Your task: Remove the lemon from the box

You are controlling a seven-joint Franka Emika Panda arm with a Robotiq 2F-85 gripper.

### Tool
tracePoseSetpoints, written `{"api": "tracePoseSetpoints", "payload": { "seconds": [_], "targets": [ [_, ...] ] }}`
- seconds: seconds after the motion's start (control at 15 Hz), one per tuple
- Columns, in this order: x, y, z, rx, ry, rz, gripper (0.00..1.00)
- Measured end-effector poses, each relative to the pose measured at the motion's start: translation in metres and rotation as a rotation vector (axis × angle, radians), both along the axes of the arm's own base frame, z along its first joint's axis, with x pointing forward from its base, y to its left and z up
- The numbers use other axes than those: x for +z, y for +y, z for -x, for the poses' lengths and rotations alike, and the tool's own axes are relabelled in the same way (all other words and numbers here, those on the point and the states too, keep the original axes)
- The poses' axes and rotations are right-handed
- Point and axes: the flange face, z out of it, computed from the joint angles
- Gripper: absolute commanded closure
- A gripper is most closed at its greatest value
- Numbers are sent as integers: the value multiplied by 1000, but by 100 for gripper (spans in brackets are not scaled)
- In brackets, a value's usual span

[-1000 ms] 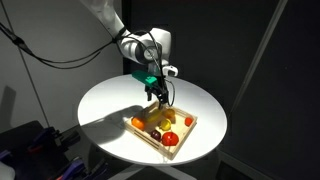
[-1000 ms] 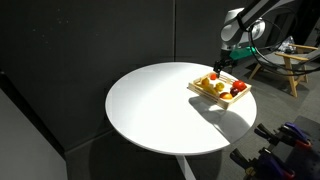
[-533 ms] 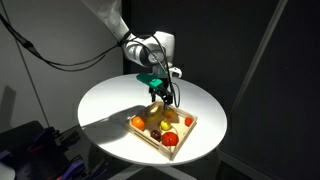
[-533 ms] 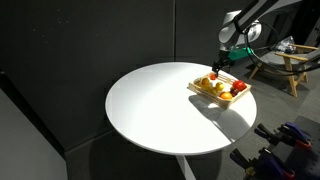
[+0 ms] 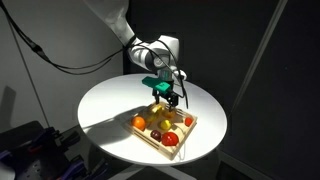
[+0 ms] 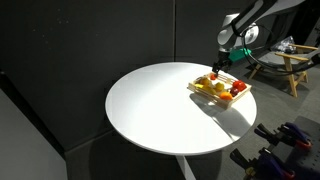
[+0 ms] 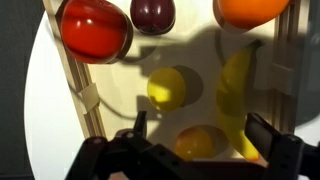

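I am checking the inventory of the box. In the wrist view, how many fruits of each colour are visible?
Red fruit: 1
Dark purple fruit: 1
Orange fruit: 1
Yellow: 2, the lemon and the banana
Yellow-orange fruit: 1
Total: 6

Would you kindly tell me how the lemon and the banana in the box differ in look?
The lemon is small and roundish; the banana is long and curved. The banana is dull yellow, in shadow; the lemon is brighter. The banana lies near a wall of the box, the lemon nearer the middle. Both are yellow fruits, lying apart.
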Motion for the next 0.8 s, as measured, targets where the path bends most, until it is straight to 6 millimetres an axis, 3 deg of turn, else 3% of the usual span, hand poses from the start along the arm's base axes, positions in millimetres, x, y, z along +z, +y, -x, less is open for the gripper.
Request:
{"api": "tracePoseSetpoints", "payload": {
  "seconds": [0.8],
  "targets": [
    [-27,-20,-2,50,28,-6,0]
  ]
}}
